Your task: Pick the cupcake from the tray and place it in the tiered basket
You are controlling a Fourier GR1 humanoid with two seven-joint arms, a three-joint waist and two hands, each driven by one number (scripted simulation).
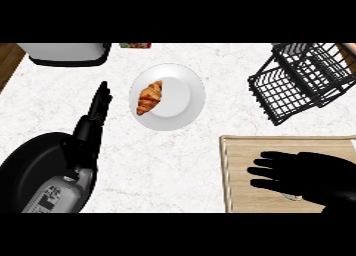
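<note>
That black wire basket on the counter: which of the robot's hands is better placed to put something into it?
The right hand. It lies over the wooden tray, directly below the wire basket on the same side of the counter. The left hand is far off, beside the plate with the croissant.

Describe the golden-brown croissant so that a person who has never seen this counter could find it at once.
Start at the white marble counter and find the round white plate near its middle, left of the black wire tiered basket. The golden-brown crescent-shaped croissant lies on the plate's left part. It is the only food on the plate.
</note>
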